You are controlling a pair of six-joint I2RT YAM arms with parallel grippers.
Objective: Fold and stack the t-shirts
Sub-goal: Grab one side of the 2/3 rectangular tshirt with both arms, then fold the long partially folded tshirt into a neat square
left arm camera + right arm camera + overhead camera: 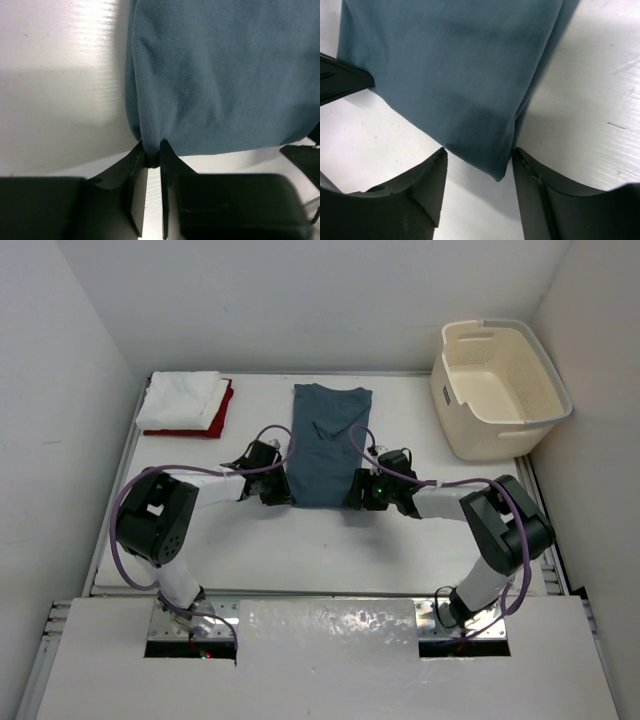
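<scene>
A dark teal-blue t-shirt (328, 440) lies as a long folded strip in the middle of the table. My left gripper (282, 490) is at its near left corner, and in the left wrist view the left gripper (152, 150) is shut on a pinched fold of the teal t-shirt (225, 75). My right gripper (355, 490) is at the near right corner. In the right wrist view the right gripper (479, 151) stands open, with the corner of the teal t-shirt (455, 65) between its fingers but not clamped. A folded white t-shirt (182, 400) rests on a deep red t-shirt (222, 415) at the back left.
A cream plastic laundry basket (500, 390) stands at the back right, partly over the table's right edge. White walls close in on the left, back and right. Bare white tabletop (330, 550) lies between the shirt and the arm bases.
</scene>
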